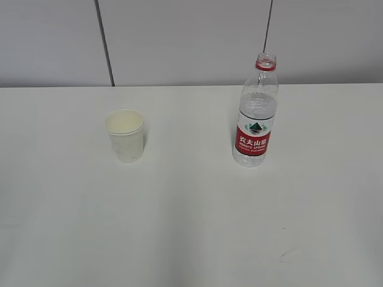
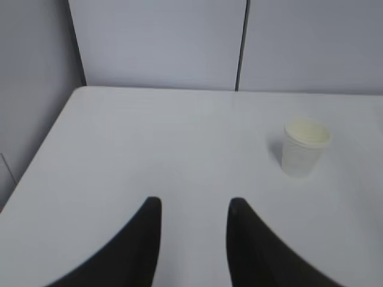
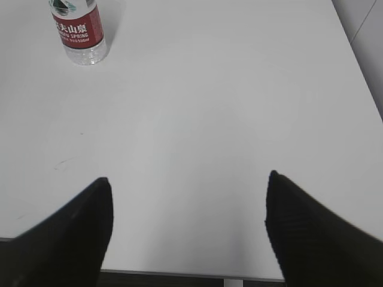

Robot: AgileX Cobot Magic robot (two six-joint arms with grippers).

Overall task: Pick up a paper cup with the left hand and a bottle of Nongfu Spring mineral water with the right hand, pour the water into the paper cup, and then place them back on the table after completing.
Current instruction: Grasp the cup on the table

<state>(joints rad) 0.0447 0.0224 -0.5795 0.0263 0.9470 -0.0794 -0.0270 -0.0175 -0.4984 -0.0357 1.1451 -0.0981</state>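
A white paper cup (image 1: 125, 136) stands upright on the white table (image 1: 191, 227), left of centre. It also shows in the left wrist view (image 2: 304, 147), far ahead and right of my left gripper (image 2: 194, 206), which is open and empty. A clear Nongfu Spring bottle (image 1: 256, 113) with a red label, a red neck ring and no cap stands upright to the right, holding clear water (image 1: 257, 104). In the right wrist view the bottle (image 3: 78, 30) is at the top left, far from my right gripper (image 3: 188, 182), which is wide open and empty. Neither arm shows in the exterior view.
Grey wall panels (image 1: 179, 36) rise behind the table's far edge. The table's left edge (image 2: 42, 155) shows in the left wrist view. Its near edge (image 3: 179, 276) and right edge (image 3: 359, 72) show in the right wrist view.
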